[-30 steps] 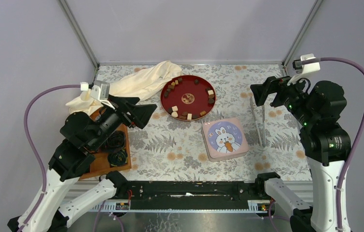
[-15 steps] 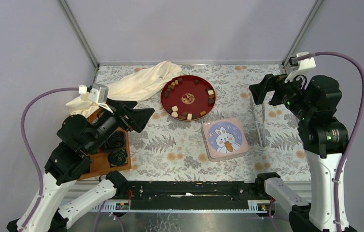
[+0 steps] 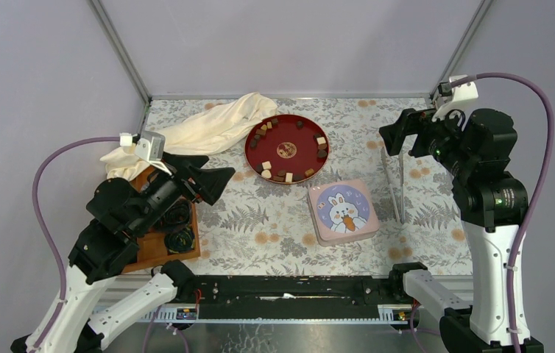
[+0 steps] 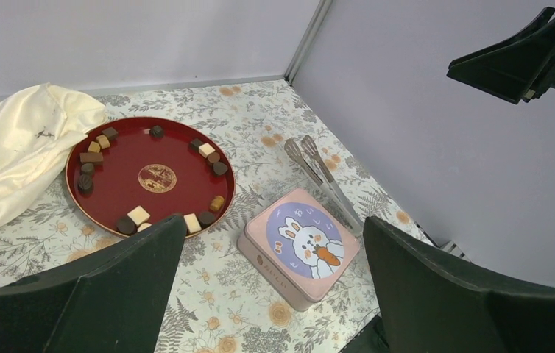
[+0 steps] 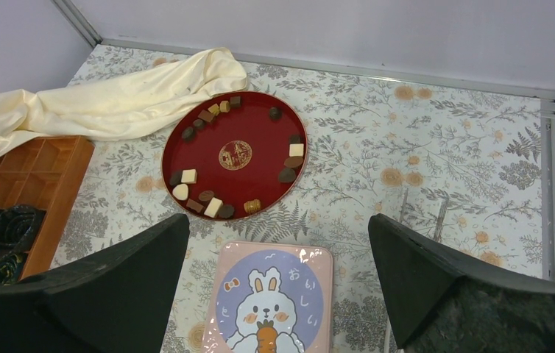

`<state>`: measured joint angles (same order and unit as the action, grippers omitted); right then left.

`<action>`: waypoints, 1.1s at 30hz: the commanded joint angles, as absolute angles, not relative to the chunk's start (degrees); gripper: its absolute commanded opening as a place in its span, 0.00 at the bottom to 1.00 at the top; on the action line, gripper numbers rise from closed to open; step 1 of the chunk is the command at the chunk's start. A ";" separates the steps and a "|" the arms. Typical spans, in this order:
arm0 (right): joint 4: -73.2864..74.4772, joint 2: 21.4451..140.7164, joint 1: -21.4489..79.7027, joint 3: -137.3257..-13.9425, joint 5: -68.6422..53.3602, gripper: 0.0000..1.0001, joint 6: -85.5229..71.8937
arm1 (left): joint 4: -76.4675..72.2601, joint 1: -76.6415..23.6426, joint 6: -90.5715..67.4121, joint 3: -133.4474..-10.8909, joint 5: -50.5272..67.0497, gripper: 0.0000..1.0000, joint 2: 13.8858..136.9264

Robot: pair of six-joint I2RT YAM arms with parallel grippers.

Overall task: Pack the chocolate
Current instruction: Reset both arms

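Several pieces of chocolate in dark brown, tan and cream lie round the rim of a round red plate at the middle back of the table. The wrist views show the same chocolate on that plate. In front of it, to the right, sits a closed pink tin with a rabbit lid. My left gripper hovers open left of the plate, holding nothing. High at the right, my right gripper is open and also holds nothing.
A cream cloth lies bunched at the back left. A wooden tray with dark coiled items sits under the left arm. Metal tongs lie right of the tin. Grey walls close in the table.
The left gripper has drifted slightly toward the front. The right arm has shifted a little toward the back. Both grippers stay open; nothing on the table moved.
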<state>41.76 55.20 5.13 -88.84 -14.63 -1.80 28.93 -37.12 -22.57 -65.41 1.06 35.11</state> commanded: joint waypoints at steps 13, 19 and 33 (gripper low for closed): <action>41.88 56.24 4.83 -92.34 -16.08 1.00 -1.60 | 24.79 -36.91 -20.66 -65.32 -0.92 0.99 34.65; 42.01 56.64 4.66 -92.89 -16.36 1.00 -1.67 | 25.15 -36.91 -20.48 -65.13 -2.17 0.99 34.77; 41.66 56.81 3.89 -92.60 -16.71 0.99 -2.09 | 24.18 -36.85 -20.87 -64.47 -1.13 0.99 35.67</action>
